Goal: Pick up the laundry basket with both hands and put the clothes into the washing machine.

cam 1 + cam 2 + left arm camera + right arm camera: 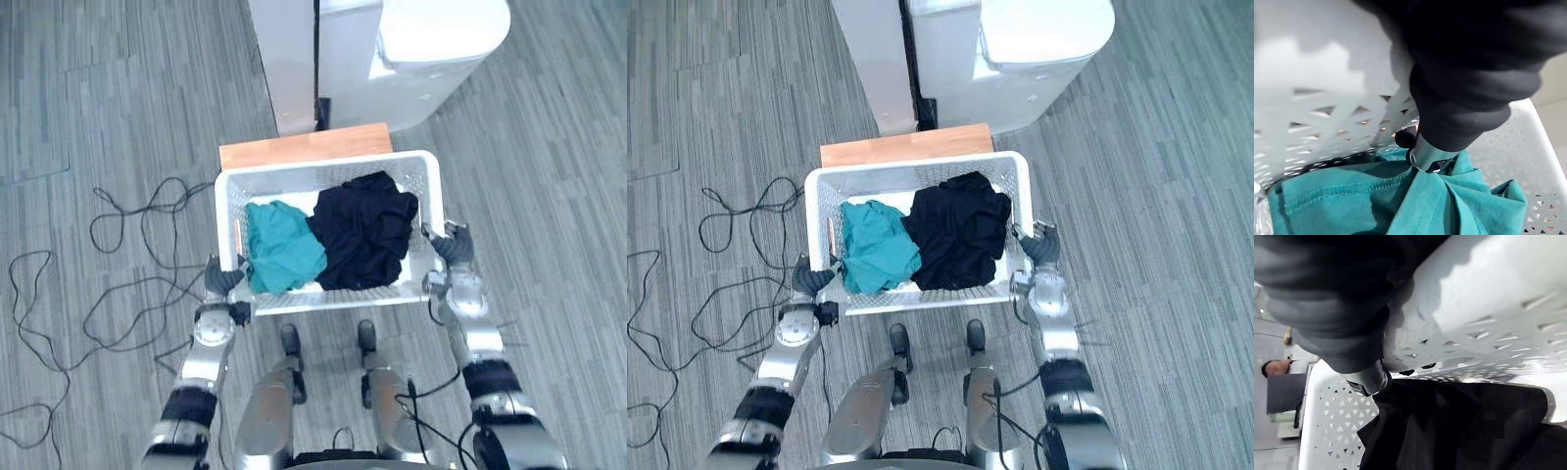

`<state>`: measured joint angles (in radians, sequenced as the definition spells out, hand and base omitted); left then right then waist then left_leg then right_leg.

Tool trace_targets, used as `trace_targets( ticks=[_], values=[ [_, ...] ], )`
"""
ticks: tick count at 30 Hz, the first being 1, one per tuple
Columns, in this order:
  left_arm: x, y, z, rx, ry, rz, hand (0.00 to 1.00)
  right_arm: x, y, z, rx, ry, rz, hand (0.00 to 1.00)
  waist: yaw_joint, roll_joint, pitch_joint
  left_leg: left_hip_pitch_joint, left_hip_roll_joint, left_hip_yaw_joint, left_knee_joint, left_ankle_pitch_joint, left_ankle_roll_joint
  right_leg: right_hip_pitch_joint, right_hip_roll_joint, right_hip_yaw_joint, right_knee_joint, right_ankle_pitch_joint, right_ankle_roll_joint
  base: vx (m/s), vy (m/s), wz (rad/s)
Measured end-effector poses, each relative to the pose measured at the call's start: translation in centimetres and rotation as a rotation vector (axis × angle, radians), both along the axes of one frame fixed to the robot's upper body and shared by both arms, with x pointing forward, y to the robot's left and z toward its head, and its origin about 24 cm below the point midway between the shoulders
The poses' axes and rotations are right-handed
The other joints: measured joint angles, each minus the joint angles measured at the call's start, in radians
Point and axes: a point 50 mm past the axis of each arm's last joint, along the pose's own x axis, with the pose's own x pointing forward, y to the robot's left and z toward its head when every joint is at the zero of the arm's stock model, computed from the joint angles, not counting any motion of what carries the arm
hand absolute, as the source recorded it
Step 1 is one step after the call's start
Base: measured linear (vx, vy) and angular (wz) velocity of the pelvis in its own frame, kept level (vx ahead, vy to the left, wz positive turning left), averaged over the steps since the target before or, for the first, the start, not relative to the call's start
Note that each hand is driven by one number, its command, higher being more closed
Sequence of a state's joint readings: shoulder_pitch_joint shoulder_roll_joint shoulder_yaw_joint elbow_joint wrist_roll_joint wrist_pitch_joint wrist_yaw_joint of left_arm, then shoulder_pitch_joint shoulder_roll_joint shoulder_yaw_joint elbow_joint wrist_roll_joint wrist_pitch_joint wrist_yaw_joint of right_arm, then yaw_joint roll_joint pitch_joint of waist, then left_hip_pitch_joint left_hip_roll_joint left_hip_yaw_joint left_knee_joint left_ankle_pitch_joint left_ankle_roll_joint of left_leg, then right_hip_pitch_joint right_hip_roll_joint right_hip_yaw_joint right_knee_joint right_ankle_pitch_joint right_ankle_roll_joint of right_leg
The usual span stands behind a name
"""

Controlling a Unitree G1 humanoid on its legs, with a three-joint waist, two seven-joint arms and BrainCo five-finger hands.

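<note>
The laundry basket (284, 188) is white, and its walls are full of little holes. It sits between the two hands, just in front of the robot. A teal shirt (282, 245) lies in the left part. A black cloth (364, 235) lies bunched up in the right part, touching the teal one.

The left hand (221, 278) grips the left side of the basket. The right hand (453, 245) grips the right side. From above you see just the dark backs of the hands. The wrist views go in close: a dark finger (1418, 147) hooks over the rim by the teal shirt, and another finger (1369, 378) curls over the rim by the black cloth. The right wrist view also shows a person (1295, 366) far off.

Just behind the basket is a brown wooden tabletop (304, 147). I cannot tell if the basket rests on it. Past that stands a white rounded piece of furniture. The floor (549, 176) is grey planks.
</note>
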<state>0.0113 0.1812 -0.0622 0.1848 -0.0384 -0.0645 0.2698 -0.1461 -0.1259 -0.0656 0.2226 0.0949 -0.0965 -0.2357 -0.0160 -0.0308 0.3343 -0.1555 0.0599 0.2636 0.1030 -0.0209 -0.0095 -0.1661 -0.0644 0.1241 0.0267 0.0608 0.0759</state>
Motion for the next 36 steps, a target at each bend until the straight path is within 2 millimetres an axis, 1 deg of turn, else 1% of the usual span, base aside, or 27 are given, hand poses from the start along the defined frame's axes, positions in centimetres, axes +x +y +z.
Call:
trace_targets(
  ticks=[3, 7, 8, 9, 10, 11, 12, 13, 14, 15, 16, 17, 18, 19, 20, 21, 22, 25, 26, 27, 28, 29, 31, 32, 34, 35, 36],
  values=[
    [-2.0, -0.4, -0.5, -0.047, 0.014, -0.015, 1.00, -2.1, -0.4, -0.7, -0.015, 0.010, -0.008, 1.00, -0.004, -0.005, -0.061, 0.033, 0.015, 0.067, 0.020, -0.037, -0.011, 0.005, 0.014, 0.068, -0.002, 0.000, 0.000, 0.01, 0.000, -0.67],
    [-2.7, -0.6, -0.7, -0.084, 0.024, -0.025, 1.00, -3.1, -0.6, -0.7, -0.036, 0.007, 0.000, 1.00, -0.026, -0.012, -0.075, 0.068, 0.069, 0.196, 0.131, -0.121, -0.016, 0.002, 0.048, 0.148, 0.003, -0.004, -0.005, -0.02, 0.023, -1.14],
    [-2.9, -0.6, -0.7, -0.087, 0.024, -0.024, 1.00, -3.1, -0.6, -0.7, -0.035, 0.006, 0.000, 1.00, -0.031, -0.011, -0.076, 0.091, 0.098, 0.259, 0.150, -0.140, -0.018, -0.007, 0.033, 0.044, 0.009, -0.039, -0.081, -0.02, 0.053, -1.60],
    [-3.1, -0.6, -0.5, -0.087, 0.016, -0.025, 1.00, -3.2, -0.6, -0.8, -0.033, 0.009, -0.001, 1.00, -0.032, -0.011, -0.080, 0.116, 0.132, 0.329, 0.155, -0.149, -0.015, -0.028, 0.001, -0.132, 0.047, -0.056, -0.169, 0.00, 0.025, -1.68],
    [-3.2, -0.6, -0.3, -0.089, 0.010, -0.026, 1.00, -3.3, -0.6, -0.8, -0.032, 0.011, -0.001, 1.00, -0.032, -0.018, -0.085, 0.130, 0.145, 0.372, 0.158, -0.155, -0.016, -0.043, -0.028, -0.235, 0.077, -0.060, -0.176, 0.05, 0.032, -1.74],
    [-3.4, -0.6, -0.4, -0.095, 0.013, -0.023, 1.00, -3.3, -0.6, -0.8, -0.031, 0.012, -0.002, 1.00, -0.033, -0.029, -0.092, 0.167, 0.157, 0.442, 0.170, -0.173, -0.034, -0.054, -0.089, -0.421, 0.126, -0.071, -0.200, 0.09, -0.001, -1.84],
    [-3.5, -0.7, -0.5, -0.100, 0.017, -0.021, 1.00, -3.3, -0.6, -0.9, -0.034, 0.014, -0.001, 1.00, -0.028, -0.023, -0.096, 0.211, 0.180, 0.515, 0.193, -0.193, -0.055, -0.038, -0.126, -0.580, 0.155, -0.067, -0.243, 0.14, -0.038, -2.28],
    [-3.6, -0.6, -0.6, -0.100, 0.020, -0.017, 1.00, -3.3, -0.6, -1.0, -0.033, 0.019, 0.000, 1.00, -0.025, -0.019, -0.116, 0.249, 0.202, 0.581, 0.189, -0.197, -0.061, -0.029, -0.145, -0.686, 0.171, -0.063, -0.255, 0.12, -0.086, -1.95],
    [-3.6, -0.6, -0.6, -0.099, 0.020, -0.017, 1.00, -3.4, -0.6, -1.0, -0.033, 0.019, 0.001, 1.00, -0.027, -0.018, -0.129, 0.262, 0.207, 0.609, 0.189, -0.200, -0.068, -0.029, -0.148, -0.718, 0.181, -0.060, -0.247, 0.11, -0.114, -1.74],
    [-3.6, -0.6, -0.5, -0.100, 0.017, -0.018, 1.00, -3.3, -0.6, -1.0, -0.034, 0.016, 0.002, 1.00, -0.029, -0.017, -0.140, 0.286, 0.216, 0.646, 0.202, -0.212, -0.087, -0.033, -0.140, -0.720, 0.185, -0.035, -0.198, 0.14, -0.139, -1.64],
    [-3.6, -0.7, -0.5, -0.103, 0.018, -0.017, 1.00, -3.3, -0.6, -0.9, -0.035, 0.014, 0.003, 1.00, -0.028, -0.008, -0.145, 0.311, 0.262, 0.668, 0.274, -0.230, -0.116, -0.040, -0.101, -0.653, 0.189, -0.029, -0.115, 0.21, -0.197, -1.85],
    [-3.7, -0.7, -0.7, -0.105, 0.023, -0.015, 1.00, -3.3, -0.8, -1.0, -0.041, 0.017, 0.005, 1.00, -0.024, -0.003, -0.151, 0.312, 0.313, 0.660, 0.364, -0.230, -0.114, -0.050, -0.064, -0.602, 0.197, -0.039, -0.122, 0.29, -0.266, -1.85],
    [-3.9, -0.7, -0.8, -0.109, 0.029, -0.014, 1.00, -3.3, -0.7, -1.0, -0.038, 0.017, 0.013, 1.00, -0.024, 0.008, -0.153, 0.300, 0.379, 0.631, 0.487, -0.224, -0.069, -0.050, -0.023, -0.555, 0.196, -0.052, -0.128, 0.30, -0.271, -1.94],
    [-4.3, -0.8, -1.1, -0.117, 0.043, -0.008, 1.00, -3.3, -0.8, -0.9, -0.051, 0.019, 0.027, 1.00, -0.019, 0.025, -0.159, 0.245, 0.455, 0.537, 0.671, -0.176, 0.089, -0.041, 0.041, -0.485, 0.192, -0.065, -0.142, 0.26, -0.193, -2.04],
    [-4.8, -0.9, -1.5, -0.127, 0.060, 0.000, 1.00, -3.1, -0.7, -0.7, -0.058, 0.016, 0.040, 1.00, -0.006, 0.034, -0.160, 0.189, 0.460, 0.399, 0.780, -0.168, 0.117, -0.027, 0.075, -0.422, 0.186, -0.069, -0.151, 0.19, -0.082, -1.96],
    [-5.0, -1.0, -1.7, -0.138, 0.069, 0.005, 1.00, -3.0, -0.8, -0.6, -0.067, 0.016, 0.043, 1.00, 0.004, 0.037, -0.160, 0.148, 0.415, 0.282, 0.818, -0.195, 0.076, -0.019, 0.092, -0.379, 0.180, -0.073, -0.157, 0.25, 0.073, -2.31],
    [-5.5, -1.4, -2.1, -0.158, 0.084, 0.014, 1.00, -3.1, -1.2, -0.6, -0.087, 0.026, 0.046, 1.00, 0.031, 0.039, -0.158, 0.055, 0.274, 0.080, 0.849, -0.255, 0.021, 0.008, 0.115, -0.285, 0.167, -0.074, -0.162, 0.24, 0.122, -1.97],
    [-6.4, -1.7, -2.7, -0.178, 0.111, 0.020, 1.00, -3.1, -1.3, -0.7, -0.115, 0.041, 0.055, 1.00, 0.041, 0.039, -0.153, -0.075, 0.100, -0.082, 0.676, -0.303, 0.023, 0.105, 0.108, -0.167, 0.114, -0.084, -0.150, 0.27, 0.163, -1.54],
    [-6.4, -1.8, -2.7, -0.179, 0.111, 0.019, 1.00, -3.1, -1.4, -0.7, -0.124, 0.042, 0.060, 1.00, 0.047, 0.041, -0.153, -0.085, 0.076, -0.102, 0.604, -0.298, 0.015, 0.113, 0.101, -0.155, 0.103, -0.089, -0.143, 0.21, 0.201, -1.32],
    [-6.4, -1.9, -2.8, -0.186, 0.110, 0.021, 1.00, -3.0, -1.3, -0.5, -0.137, 0.039, 0.069, 1.00, 0.060, 0.052, -0.153, -0.102, 0.050, -0.130, 0.433, -0.271, -0.029, 0.134, 0.095, -0.129, 0.079, -0.095, -0.133, 0.20, 0.241, -1.33],
    [-6.5, -2.0, -2.8, -0.192, 0.114, 0.027, 1.00, -3.0, -1.3, -0.5, -0.143, 0.038, 0.074, 1.00, 0.068, 0.085, -0.158, -0.104, 0.052, -0.145, 0.298, -0.188, -0.068, 0.171, 0.113, -0.104, 0.039, -0.105, -0.114, 0.23, 0.250, -1.33],
    [-6.7, -1.9, -3.0, -0.191, 0.120, 0.031, 1.00, -3.1, -1.3, -0.6, -0.143, 0.044, 0.075, 1.00, 0.081, 0.089, -0.166, -0.090, 0.042, -0.140, 0.276, -0.162, -0.043, 0.188, 0.113, -0.079, 0.017, -0.104, -0.112, 0.37, 0.257, -1.00],
    [-6.4, -1.8, -2.7, -0.189, 0.104, 0.029, 1.00, -3.1, -1.2, -0.5, -0.141, 0.041, 0.073, 1.00, 0.078, 0.072, -0.173, -0.081, 0.011, -0.120, 0.275, -0.158, -0.010, 0.191, 0.066, -0.062, 0.007, -0.103, -0.070, 0.41, 0.282, -0.35],
    [-6.2, -1.9, -2.6, -0.193, 0.099, 0.028, 1.00, -3.1, -1.3, -0.5, -0.147, 0.042, 0.070, 1.00, 0.067, 0.071, -0.175, -0.074, 0.003, -0.113, 0.290, -0.160, 0.032, 0.187, 0.046, -0.064, 0.037, -0.128, -0.040, 0.33, 0.312, 0.01],
    [-6.4, -1.8, -2.7, -0.183, 0.109, 0.029, 1.00, -3.1, -1.1, -0.7, -0.137, 0.045, 0.069, 1.00, 0.063, 0.053, -0.183, -0.046, -0.027, -0.083, 0.286, -0.186, 0.072, 0.120, 0.017, -0.062, 0.223, -0.211, 0.015, 0.37, 0.271, -0.05],
    [-6.5, -1.7, -2.8, -0.181, 0.119, 0.029, 1.00, -3.2, -1.0, -0.9, -0.138, 0.054, 0.066, 1.00, 0.061, 0.048, -0.180, -0.006, -0.048, -0.064, 0.286, -0.202, 0.091, 0.042, -0.009, -0.056, 0.448, -0.244, 0.106, 0.44, 0.223, 0.02],
    [-6.6, -1.6, -2.9, -0.170, 0.130, 0.026, 1.00, -3.3, -0.9, -1.3, -0.132, 0.069, 0.059, 1.00, 0.057, 0.043, -0.177, 0.052, -0.070, -0.061, 0.279, -0.217, 0.110, -0.022, -0.045, -0.061, 0.672, -0.239, 0.197, 0.39, 0.166, 0.10]
  ],
)
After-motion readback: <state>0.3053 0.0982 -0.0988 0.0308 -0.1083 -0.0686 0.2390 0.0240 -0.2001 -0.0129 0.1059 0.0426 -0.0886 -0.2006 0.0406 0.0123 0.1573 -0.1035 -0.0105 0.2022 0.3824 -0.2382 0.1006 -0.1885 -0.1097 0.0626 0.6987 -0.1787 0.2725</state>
